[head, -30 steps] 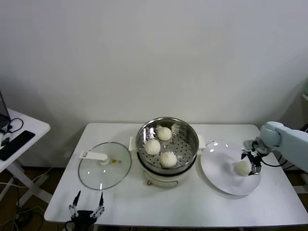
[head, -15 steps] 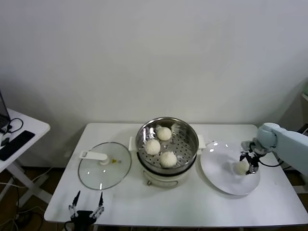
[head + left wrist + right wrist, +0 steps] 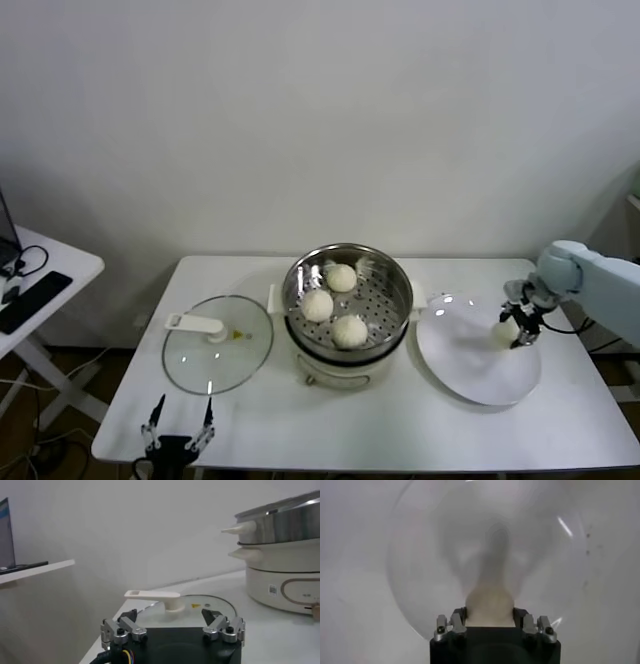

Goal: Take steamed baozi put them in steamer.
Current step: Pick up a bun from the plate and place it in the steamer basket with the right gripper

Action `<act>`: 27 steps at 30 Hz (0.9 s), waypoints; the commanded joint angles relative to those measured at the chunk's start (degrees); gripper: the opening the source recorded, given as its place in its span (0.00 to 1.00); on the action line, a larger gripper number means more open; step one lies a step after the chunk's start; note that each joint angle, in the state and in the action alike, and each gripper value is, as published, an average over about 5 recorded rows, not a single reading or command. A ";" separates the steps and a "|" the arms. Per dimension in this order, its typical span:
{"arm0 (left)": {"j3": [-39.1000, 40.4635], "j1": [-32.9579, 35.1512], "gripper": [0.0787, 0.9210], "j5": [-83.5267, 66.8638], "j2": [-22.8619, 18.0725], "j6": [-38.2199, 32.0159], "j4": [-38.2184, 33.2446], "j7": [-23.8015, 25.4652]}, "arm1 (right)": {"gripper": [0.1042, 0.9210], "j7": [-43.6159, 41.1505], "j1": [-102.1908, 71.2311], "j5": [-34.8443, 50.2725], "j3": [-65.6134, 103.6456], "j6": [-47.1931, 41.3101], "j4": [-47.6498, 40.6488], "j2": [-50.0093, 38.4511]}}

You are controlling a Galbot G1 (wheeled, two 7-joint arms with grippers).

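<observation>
1. First, at the far left stands a small white side table (image 3: pixel 45 285) with a black flat thing (image 3: pixel 32 300) and some cables on it.
2. Behind everything is a plain white wall (image 3: pixel 320 120).
3. Next comes the big white table (image 3: pixel 350 420) where the work is done.
4. At its near left edge waits the left gripper (image 3: pixel 180 432), with its two fingers spread wide and nothing between them.
5. Just beyond it lies a round glass lid (image 3: pixel 218 345) with a white handle, flat on the table.
6. Right of the lid, in the middle of the table, sits the steamer (image 3: pixel 347 262), a shiny steel basket on a cream pot.
7. Three steamed baozi (image 3: pixel 349 330) rest on its floor full of holes, one far, one left and one near.
8. Just right of the steamer lies a flat white plate (image 3: pixel 460 370), close to the steamer's side handle.
9. Over the right side of the plate hangs the right gripper (image 3: pixel 518 328), reaching in from the right.
10. Its fingers are closed around the last baozi (image 3: pixel 502 333), which is held between them above the plate.
11. The right wrist view shows the same bun (image 3: pixel 489 606) pinched between the fingers, with the plate (image 3: pixel 420 555) below.
</observation>
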 commanded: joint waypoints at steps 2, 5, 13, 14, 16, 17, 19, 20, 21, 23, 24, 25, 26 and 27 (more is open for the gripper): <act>0.17 -0.35 0.88 -0.08 0.15 0.26 -0.05 0.04 | 0.63 -0.17 32.28 13.55 -23.51 -3.33 18.66 -1.65; 0.23 -0.33 0.88 -0.12 0.23 0.32 -0.20 0.05 | 0.63 -0.24 38.28 17.78 -26.65 -4.80 23.55 -0.76; 0.64 -0.19 0.88 -0.16 0.57 0.19 -0.26 0.07 | 0.63 1.08 45.61 24.68 -26.43 -9.63 31.48 4.61; 0.68 -0.17 0.88 -0.16 0.61 0.18 -0.28 0.07 | 0.63 1.34 45.73 25.28 -25.83 -10.15 31.94 5.45; 0.72 -0.16 0.88 -0.16 0.69 0.14 -0.29 0.07 | 0.63 1.89 45.37 26.19 -24.66 -11.09 32.34 7.11; 0.73 -0.15 0.88 -0.16 0.73 0.11 -0.29 0.07 | 0.63 2.20 44.84 26.36 -24.06 -11.51 32.32 7.92; 0.75 -0.13 0.88 -0.16 0.77 0.01 -0.29 0.06 | 0.63 2.79 43.12 26.44 -22.87 -12.27 32.00 9.41; 0.77 -0.12 0.88 -0.16 0.77 -0.03 -0.29 0.05 | 0.63 3.18 41.90 26.38 -22.15 -12.70 31.75 10.12; 0.80 -0.11 0.88 -0.16 0.77 -0.07 -0.27 0.05 | 0.63 3.55 40.54 26.30 -21.45 -13.12 31.48 10.76; 0.86 -0.10 0.88 -0.11 0.76 -0.10 -0.29 0.05 | 0.63 4.34 37.74 26.14 -19.75 -14.06 30.96 11.90; 0.87 -0.11 0.88 -0.09 0.75 -0.11 -0.32 0.06 | 0.63 4.82 36.24 25.96 -18.77 -14.56 30.63 12.49; 0.87 -0.13 0.88 -0.06 0.73 -0.10 -0.37 0.07 | 0.63 5.19 34.95 25.76 -17.97 -14.96 30.33 12.97; 0.86 -0.15 0.88 -0.04 0.71 -0.08 -0.42 0.07 | 0.63 5.58 33.63 25.55 -17.16 -15.33 29.93 13.49; 0.83 -0.16 0.88 -0.03 0.71 -0.07 -0.47 0.08 | 0.64 5.95 32.24 25.23 -16.40 -15.62 29.45 14.02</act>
